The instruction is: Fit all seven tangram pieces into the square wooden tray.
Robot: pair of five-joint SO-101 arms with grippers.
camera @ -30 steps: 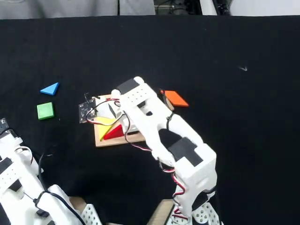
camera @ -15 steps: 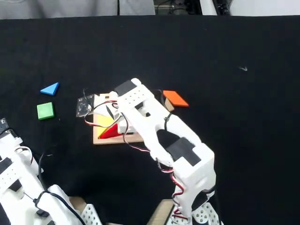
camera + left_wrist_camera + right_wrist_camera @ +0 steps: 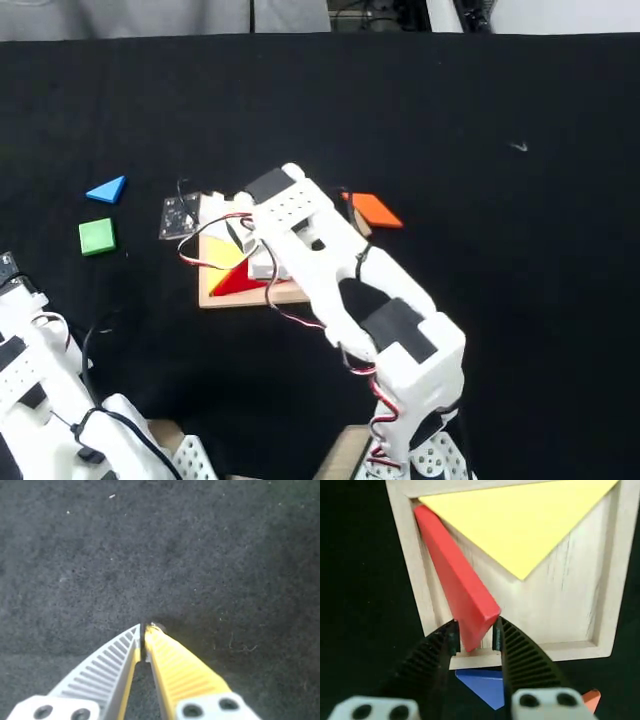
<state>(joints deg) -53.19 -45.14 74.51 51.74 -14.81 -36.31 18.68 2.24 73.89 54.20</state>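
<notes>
The square wooden tray lies left of the table's middle. A yellow triangle lies flat inside the tray. My right gripper is part open around one corner of a red triangle, which tilts against the tray's wall with that corner over the rim. From above, the right arm covers much of the tray beside the red triangle and yellow triangle. My left gripper is shut on nothing over bare black cloth.
An orange piece lies just right of the tray. A blue triangle and a green square sit at the far left. Another blue piece rests outside the tray's rim by my right gripper. The left arm stays at the front-left corner.
My right wrist has shifted a little left and away with the red triangle. The tray has slid slightly left with it. The left arm has not moved.
</notes>
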